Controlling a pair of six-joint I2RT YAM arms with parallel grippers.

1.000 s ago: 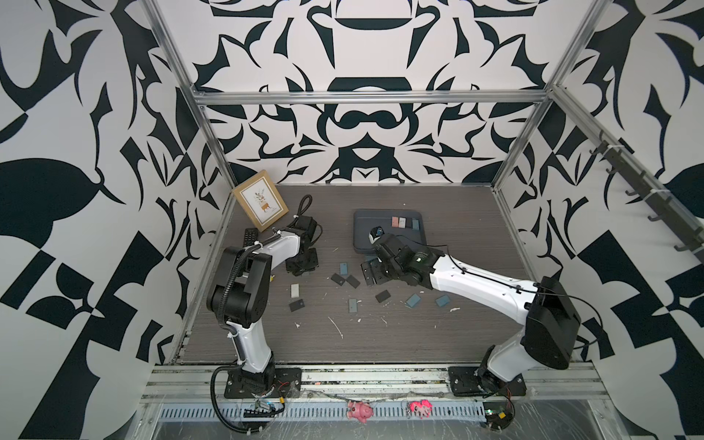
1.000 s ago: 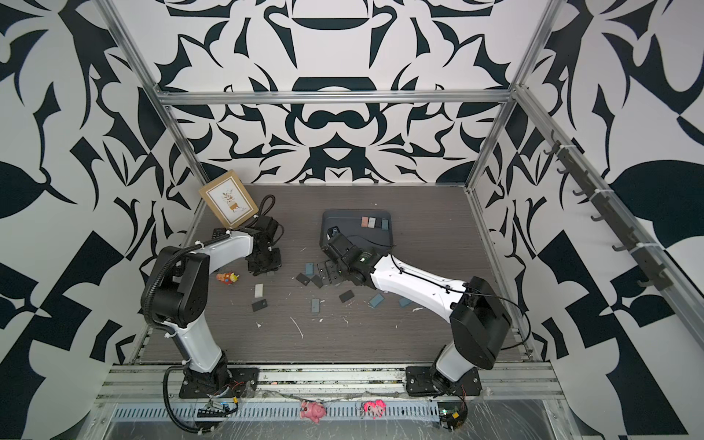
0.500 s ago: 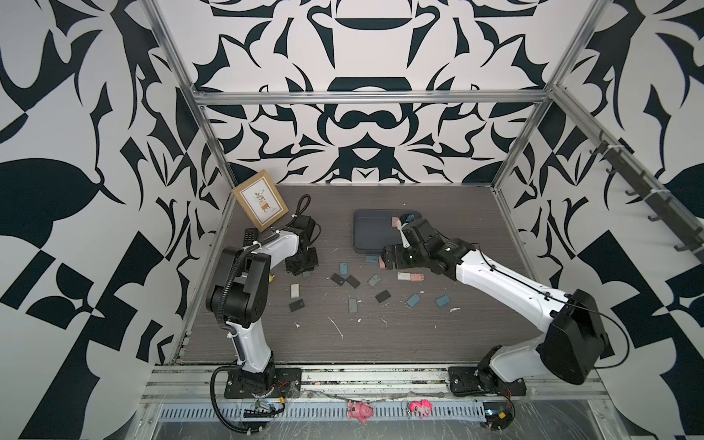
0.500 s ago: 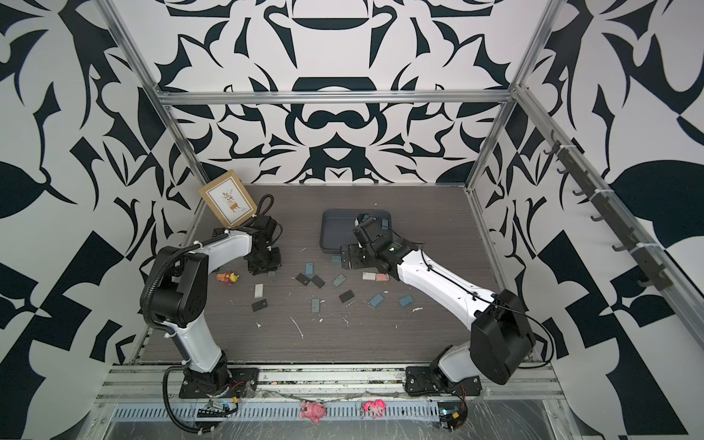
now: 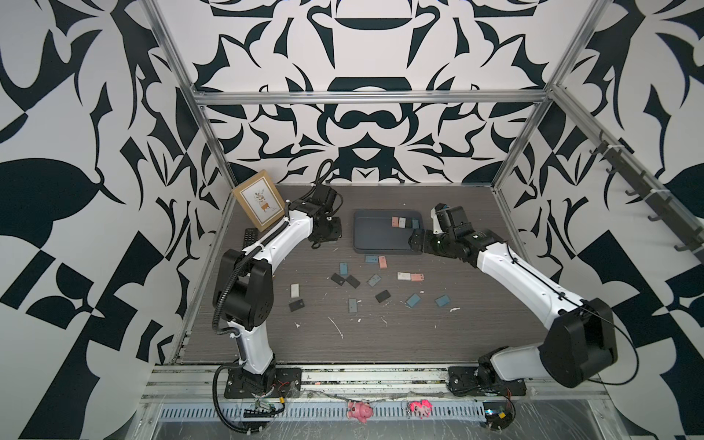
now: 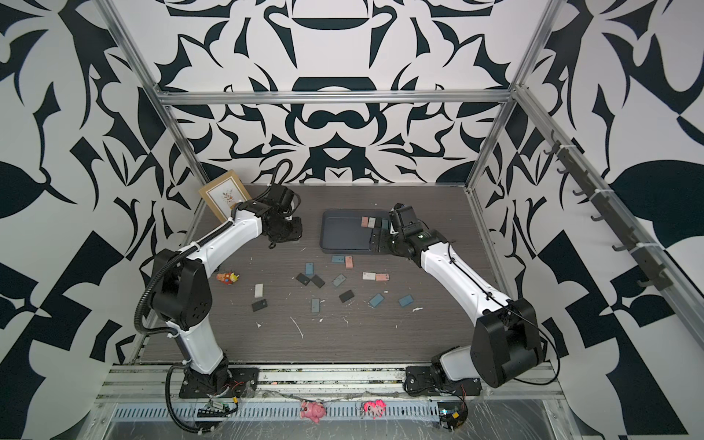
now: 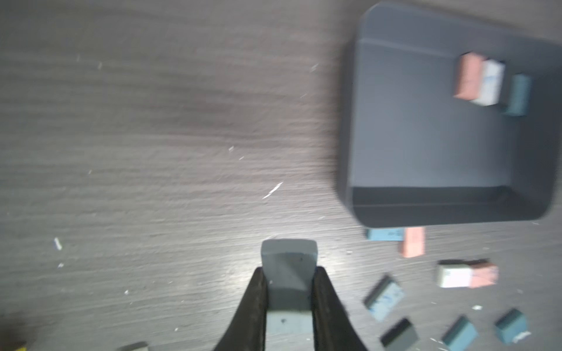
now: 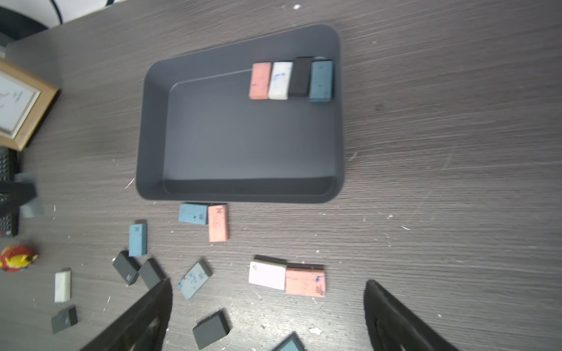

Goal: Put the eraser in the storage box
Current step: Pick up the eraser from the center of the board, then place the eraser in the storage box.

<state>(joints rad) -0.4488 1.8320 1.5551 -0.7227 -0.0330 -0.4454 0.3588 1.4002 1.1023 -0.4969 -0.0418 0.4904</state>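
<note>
Fingers (image 7: 258, 304) of the left claw (image 7: 289, 273) press tight against the two long sides of a grey eraser (image 7: 289, 258), whose free end sticks out past the tips; that wrist view is smeared by blur. In both top views the left claw (image 5: 327, 232) sits left of centre in the frame, beside the left edge of the storage box (image 5: 375, 238) but apart from it, over bare tabletop (image 5: 438, 335). The right claw (image 8: 267, 284) has its jaws spread wide with nothing between them, and in both top views the right claw (image 6: 377, 242) hangs at the lower right corner of the storage box. The box lies at the centre of the frame and holds a row of four erasers, side against side, in its upper right corner: pink (image 8: 260, 80), white (image 8: 279, 80), black (image 8: 299, 77) and blue (image 8: 320, 80). Just below the box's lower edge a blue eraser (image 8: 193, 213) touches a pink eraser (image 8: 218, 223). Further down, a white eraser (image 8: 267, 275) and another pink one (image 8: 305, 282) lie end to end. Scattered erasers (image 5: 353, 305), black, blue and grey, spread over the middle of the tabletop. At the upper left a tan picture frame (image 5: 259, 200) stands tilted, with a black remote (image 5: 249, 238) below it and a small red-and-yellow toy (image 6: 228, 277) lower still.
</note>
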